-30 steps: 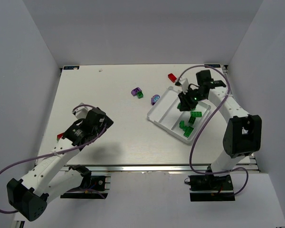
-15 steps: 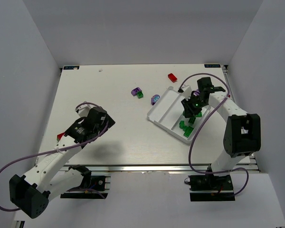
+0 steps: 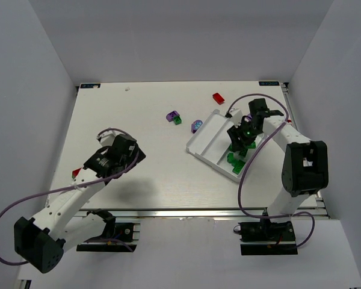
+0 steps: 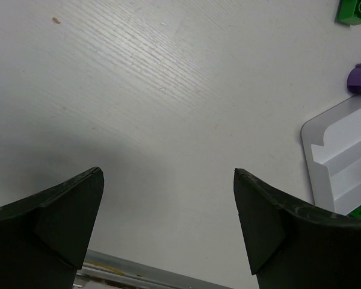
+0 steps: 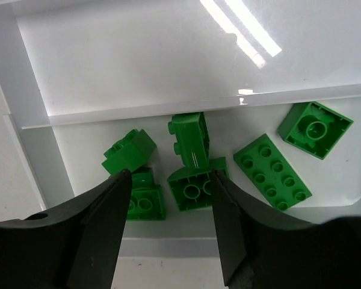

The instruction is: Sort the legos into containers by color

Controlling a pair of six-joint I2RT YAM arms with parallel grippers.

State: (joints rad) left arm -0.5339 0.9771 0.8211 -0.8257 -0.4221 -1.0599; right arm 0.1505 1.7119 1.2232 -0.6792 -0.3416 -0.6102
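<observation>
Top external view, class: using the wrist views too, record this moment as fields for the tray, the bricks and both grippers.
tray: white, divided lengthwise, on the table's right side
green bricks: in one tray compartment, under the right gripper
right gripper: open, holding nothing
left gripper: open, above the table
loose on table: red brick, purple brick, purple-and-green pair, red-and-green pair

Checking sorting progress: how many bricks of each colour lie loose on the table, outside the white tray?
red bricks: 2
purple bricks: 2
green bricks: 2
Total: at least 6
</observation>
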